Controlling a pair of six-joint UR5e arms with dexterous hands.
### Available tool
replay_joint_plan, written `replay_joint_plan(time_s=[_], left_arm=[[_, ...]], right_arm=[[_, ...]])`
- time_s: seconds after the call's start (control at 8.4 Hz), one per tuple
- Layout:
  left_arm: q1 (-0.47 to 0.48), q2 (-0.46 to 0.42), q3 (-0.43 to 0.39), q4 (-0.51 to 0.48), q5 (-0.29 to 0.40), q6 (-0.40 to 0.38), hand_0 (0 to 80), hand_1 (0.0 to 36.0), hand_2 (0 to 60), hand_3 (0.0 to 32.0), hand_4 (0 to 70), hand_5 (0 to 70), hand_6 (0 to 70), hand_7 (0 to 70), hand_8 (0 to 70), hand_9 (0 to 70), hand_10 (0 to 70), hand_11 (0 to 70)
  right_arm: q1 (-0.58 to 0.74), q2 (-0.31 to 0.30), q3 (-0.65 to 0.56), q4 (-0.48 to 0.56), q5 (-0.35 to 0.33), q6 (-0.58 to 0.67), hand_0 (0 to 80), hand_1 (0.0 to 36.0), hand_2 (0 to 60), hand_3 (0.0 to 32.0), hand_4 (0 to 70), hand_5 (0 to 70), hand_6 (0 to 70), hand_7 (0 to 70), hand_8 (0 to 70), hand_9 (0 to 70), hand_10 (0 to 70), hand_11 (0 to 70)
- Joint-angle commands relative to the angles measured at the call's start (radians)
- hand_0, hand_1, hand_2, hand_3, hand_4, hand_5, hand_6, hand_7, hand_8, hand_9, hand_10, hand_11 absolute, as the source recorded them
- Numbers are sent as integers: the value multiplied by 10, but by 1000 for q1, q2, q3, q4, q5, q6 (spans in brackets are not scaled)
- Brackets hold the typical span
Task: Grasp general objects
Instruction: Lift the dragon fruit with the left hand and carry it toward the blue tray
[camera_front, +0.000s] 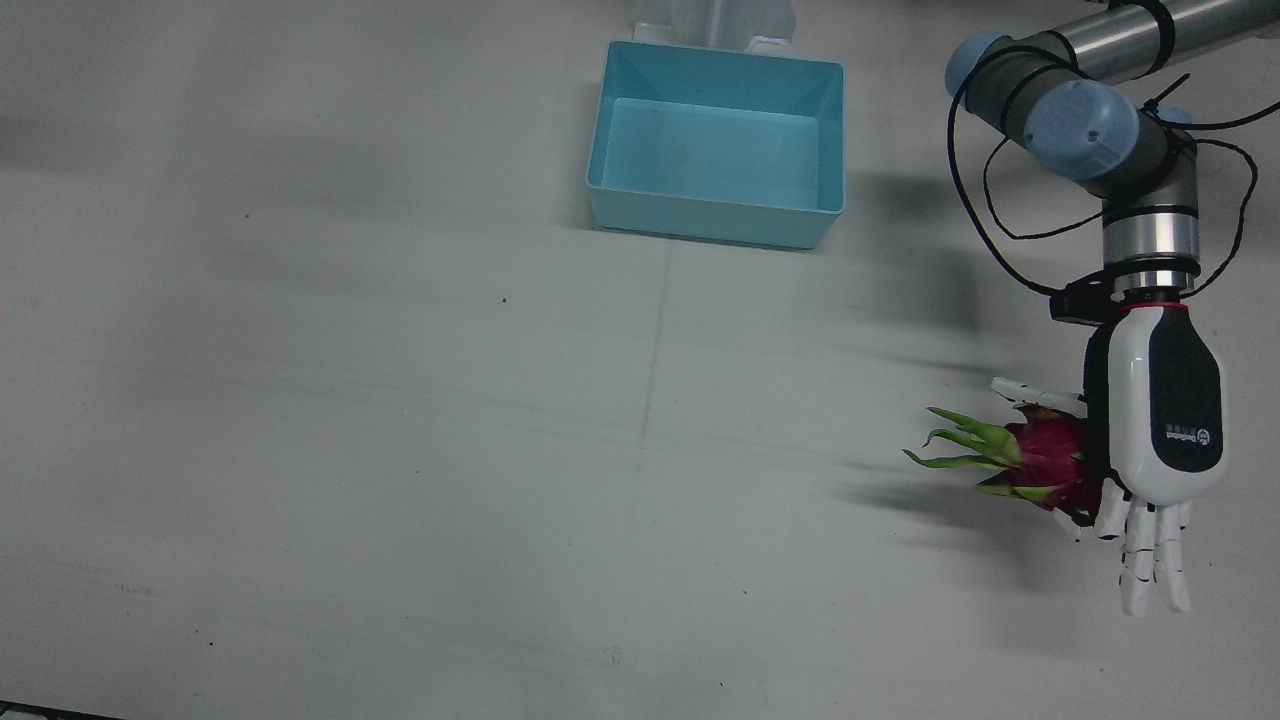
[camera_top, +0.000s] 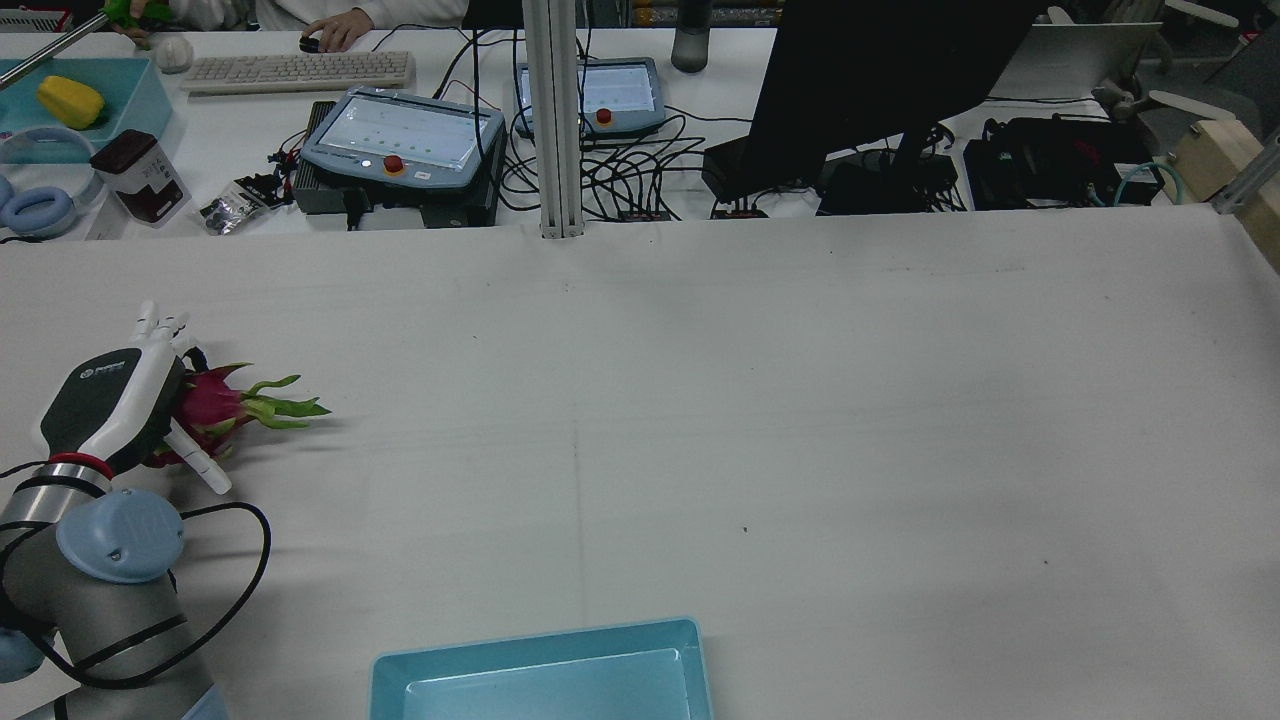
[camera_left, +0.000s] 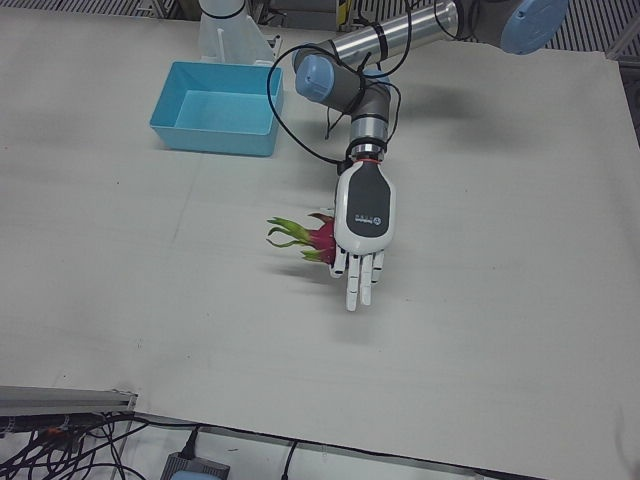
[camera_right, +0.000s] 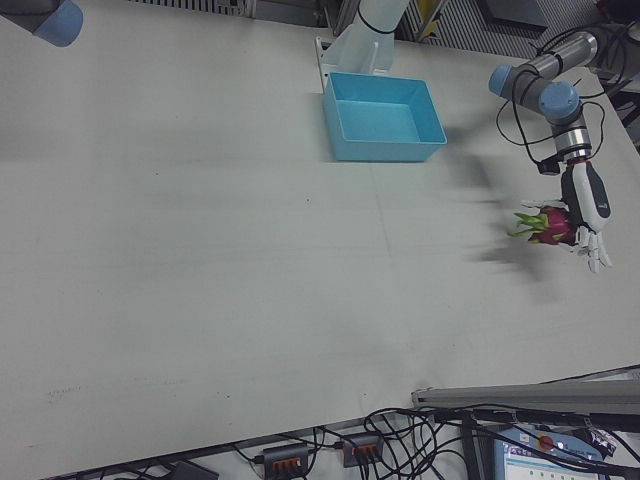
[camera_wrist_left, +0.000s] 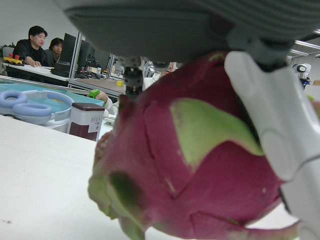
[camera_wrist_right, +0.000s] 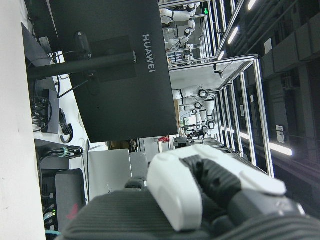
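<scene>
A magenta dragon fruit (camera_front: 1045, 455) with green leafy tips is held a little above the table on the left arm's side. My left hand (camera_front: 1165, 430) is pressed palm-side against it, fingers (camera_front: 1150, 560) stretched out straight past it and the thumb splayed on the other side; it holds the fruit. The same fruit (camera_top: 205, 405) and hand (camera_top: 105, 400) show at the left of the rear view. In the left hand view the fruit (camera_wrist_left: 190, 160) fills the picture, right under the palm. Only part of my right hand (camera_wrist_right: 200, 195) shows, up in the air facing a monitor.
A light blue bin (camera_front: 715, 225) stands near the arms' pedestals at the table's middle, also seen in the rear view (camera_top: 540, 645). Beyond the far table edge are teach pendants (camera_top: 400, 140), cables, a monitor (camera_top: 880, 70) and a person's hand at a keyboard.
</scene>
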Motion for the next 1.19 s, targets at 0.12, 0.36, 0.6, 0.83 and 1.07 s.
replay_joint_plan(time_s=[0.12,0.36,0.6,0.83,1.07], left_arm=[[6,-5,-329,157,77,-1,352,320,600,0,0,700,69,26,3,0,183,284],[-17,-7,-387,-32,268,-4,392,221,600,0,2,700,82,24,10,3,212,323],[-37,-10,-377,-206,472,-6,401,219,600,0,19,700,100,63,17,9,222,337],[-25,-98,-360,-236,592,-7,429,236,600,0,80,700,199,234,81,93,298,441],[21,-198,-305,-231,697,-6,457,249,600,0,124,700,263,354,122,156,302,448]], right_arm=[[0,0,0,1,0,0,0,0,0,0,0,0,0,0,0,0,0,0],[0,0,0,1,0,0,0,0,0,0,0,0,0,0,0,0,0,0],[0,0,0,1,0,0,0,0,0,0,0,0,0,0,0,0,0,0],[0,0,0,1,0,0,0,0,0,0,0,0,0,0,0,0,0,0],[0,0,0,1,0,0,0,0,0,0,0,0,0,0,0,0,0,0]])
